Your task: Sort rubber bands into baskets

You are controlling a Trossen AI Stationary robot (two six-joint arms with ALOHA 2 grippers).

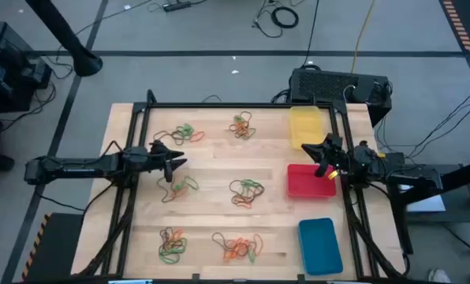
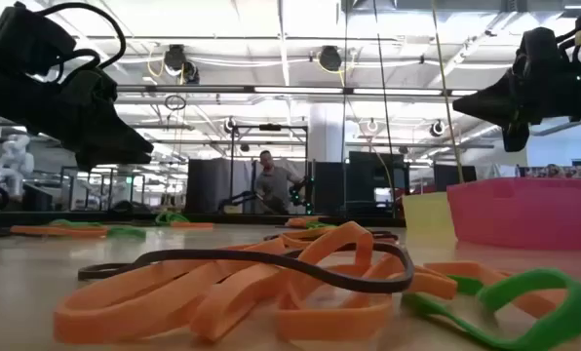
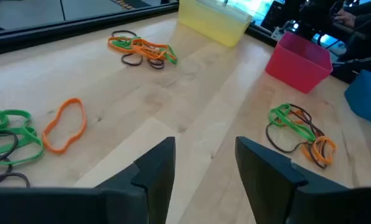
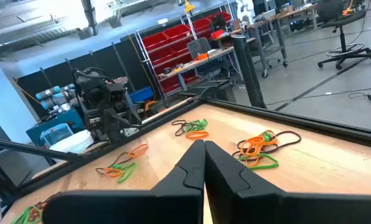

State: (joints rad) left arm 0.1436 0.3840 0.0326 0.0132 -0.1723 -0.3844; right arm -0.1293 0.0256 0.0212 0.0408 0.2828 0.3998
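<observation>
High view shows a pale wooden table (image 1: 219, 162) with small floppy rubber bands in orange, green and dark brown lying in six loose clusters: two at the far side (image 1: 184, 132) (image 1: 240, 125), two across the middle (image 1: 180, 188) (image 1: 246, 192) and two at the near edge (image 1: 171, 244) (image 1: 239, 248). Along the right side stand three shallow rectangular plastic baskets in a row, the yellow basket (image 1: 305, 124) farthest, the red basket (image 1: 309, 181) in the middle and the blue basket (image 1: 320, 245) nearest. The left gripper (image 1: 174, 158) hangs over the table's left half between the far-left and middle-left clusters, its two dark fingers (image 3: 157, 165) partly open with nothing between them; bare wood shows in the gap in the left wrist view. The right gripper (image 1: 312, 149) sits between the yellow and red baskets, above the table as the low view shows, its fingers (image 4: 188, 165) pressed together and empty. Low view shows orange, dark and green bands (image 2: 271, 283) close to the lens, none in the baskets that can be seen.
</observation>
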